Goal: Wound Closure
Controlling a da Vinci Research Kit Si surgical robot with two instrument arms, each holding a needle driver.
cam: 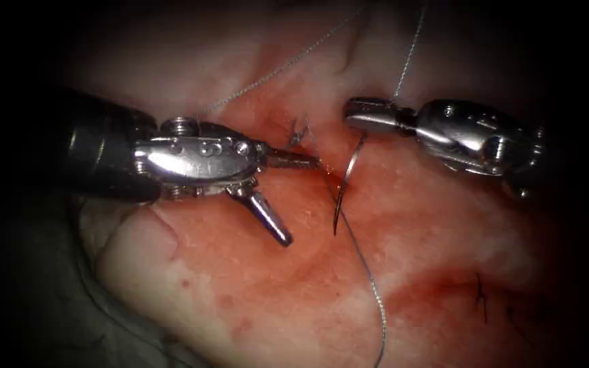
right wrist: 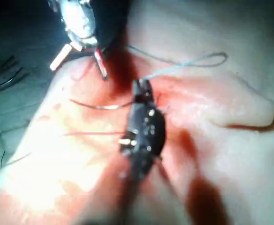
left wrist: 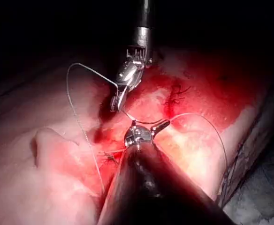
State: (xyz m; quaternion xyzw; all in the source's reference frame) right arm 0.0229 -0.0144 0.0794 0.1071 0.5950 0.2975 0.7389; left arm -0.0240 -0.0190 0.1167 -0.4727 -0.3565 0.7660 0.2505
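Needle (cam: 346,182) hanging from right tool (cam: 363,114) pinching its end, left tool (cam: 294,197) spread beside it, holding nothing.

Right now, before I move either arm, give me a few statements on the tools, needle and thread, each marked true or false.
1. The left tool has its jaws open and holds nothing. True.
2. The right tool is shut on the needle near its blunt end. True.
3. The needle lies flat on the tissue, free of both tools. False: it hangs from the right tool's jaws over the cut.
4. The left tool grips the thread. False: the thread trails loose across the tissue.
5. Finished stitches sit to the right along the cut. True.
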